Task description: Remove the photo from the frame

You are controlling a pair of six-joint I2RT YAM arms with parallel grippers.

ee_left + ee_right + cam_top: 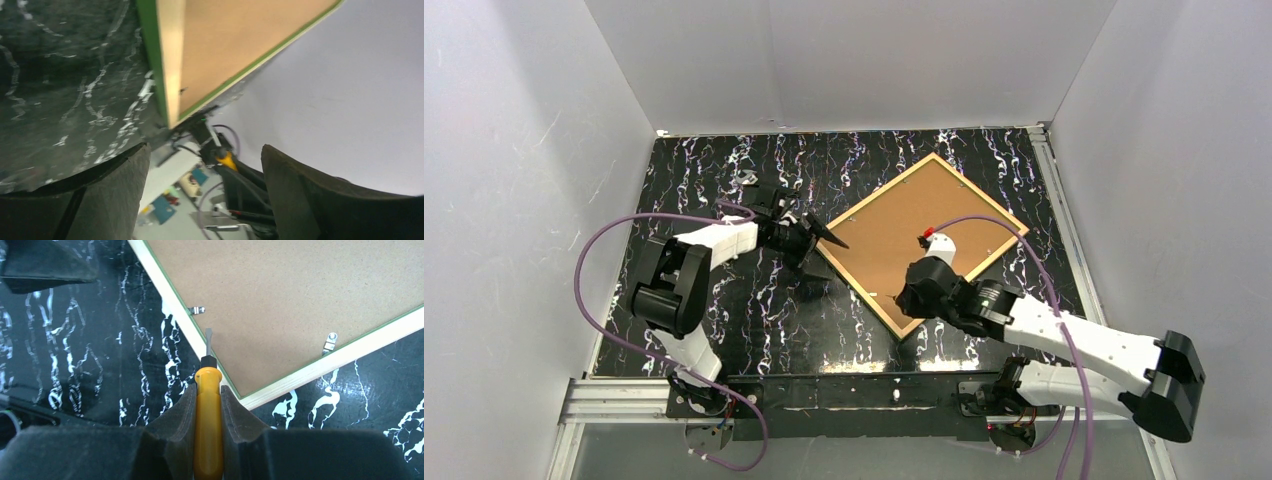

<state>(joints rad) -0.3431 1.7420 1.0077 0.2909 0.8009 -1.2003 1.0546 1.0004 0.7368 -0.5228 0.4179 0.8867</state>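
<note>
Right claw (207, 390) pinches a yellow screwdriver (207, 440), blade aimed to pry a clip (196, 310) pinning the backing board (300, 300); left claw (205, 152) gapes beside the frame (320, 367), face-down toward the bench's (724, 170) far-right corner, photo hidden beneath

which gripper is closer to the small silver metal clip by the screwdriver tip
Right. The right gripper, shut on the yellow-handled screwdriver, sits just off the green wooden frame's edge, blade tip beside the silver clip. The left gripper is open at the frame's left corner, farther off.
</note>
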